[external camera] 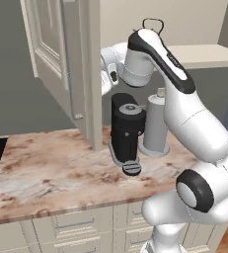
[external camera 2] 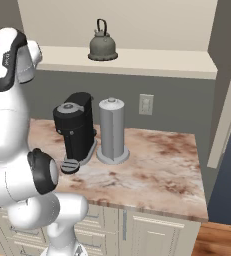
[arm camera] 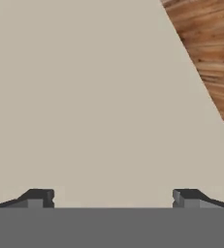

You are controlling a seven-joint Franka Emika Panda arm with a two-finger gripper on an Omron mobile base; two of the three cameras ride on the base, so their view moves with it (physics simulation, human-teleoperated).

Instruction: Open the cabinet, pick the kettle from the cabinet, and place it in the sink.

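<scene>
Looking over the arm from the left base view, the cream wall cabinet with raised-panel doors (external camera: 51, 54) stands with its door swung open toward the camera, and the thin arched wire handle of the small squat grey-green metal kettle (external camera: 153, 23) peeps above the white arm's upper link, its body hidden behind it; below, on the mottled brown stone counter (external camera: 51, 173), a black coffee machine (external camera: 127, 131) stands just beside a grey cylindrical paper-towel holder (external camera: 155, 126); from the right base view the kettle (external camera 2: 103, 44) sits upright on the pale cabinet shelf (external camera 2: 162, 61), well above the coffee machine (external camera 2: 76, 129), its wire handle arching over the knobbed lid; its spout is too small to tell which way it points, and its long axis looks vertical; it should prove rigid, smooth and fairly light, best taken by the wire handle or across the lid knob; in the hand view the gripper (arm camera: 113, 197) faces a plain cream surface, jaws spread wide and holding nothing.
</scene>
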